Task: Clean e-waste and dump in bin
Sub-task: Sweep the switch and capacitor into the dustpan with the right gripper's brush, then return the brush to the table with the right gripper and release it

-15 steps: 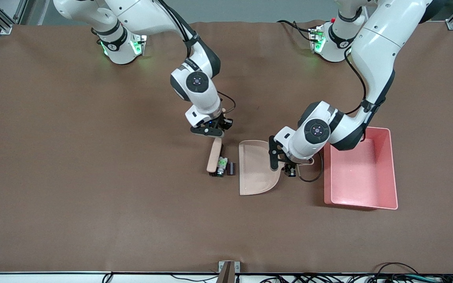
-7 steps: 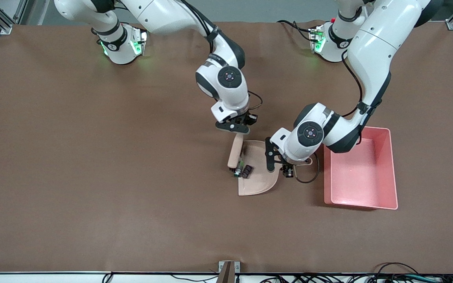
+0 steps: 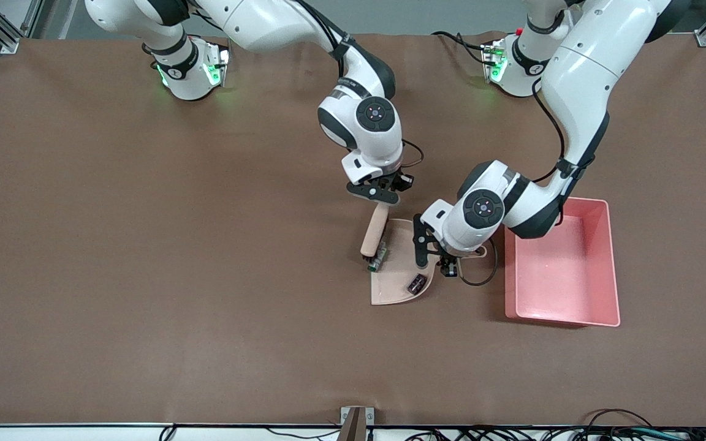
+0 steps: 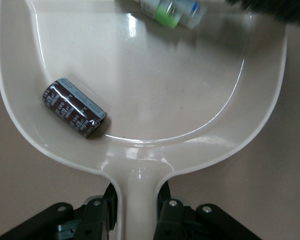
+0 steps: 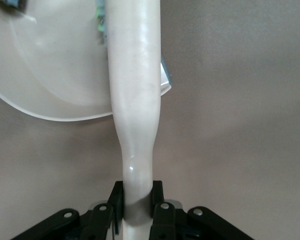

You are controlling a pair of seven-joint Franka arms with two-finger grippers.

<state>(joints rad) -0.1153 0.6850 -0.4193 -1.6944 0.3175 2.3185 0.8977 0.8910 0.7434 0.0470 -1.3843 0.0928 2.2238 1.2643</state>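
On the matte brown table cover [image 3: 144, 275] lies a glossy beige plastic dustpan [image 3: 397, 282] with a rounded back wall and a straight open lip, its slim handle clamped between the narrowed jaws of the left gripper [image 4: 138, 212], beside the pan on the side toward the left arm's end of the table. Inside the pan, against its curved wall, rests 1 of the 2 e-waste parts: a dark blackish-brown cylindrical block [image 4: 74, 107] with pale printed stripes and a grey end cap. The other, a whitish-grey stubby switch with green marks [image 4: 170, 11], sits at the pan's open lip, touching the dark bristles of a brush with a smooth cream rounded handle [image 5: 134, 95]. The right gripper [image 5: 137, 212] holds that handle with its jaws closed tight around the thin end, over the table just farther from the front camera than the pan. The pink rectangular plastic tub with low straight walls [image 3: 611, 263] stands near the dustpan, toward the left arm's end of the table.
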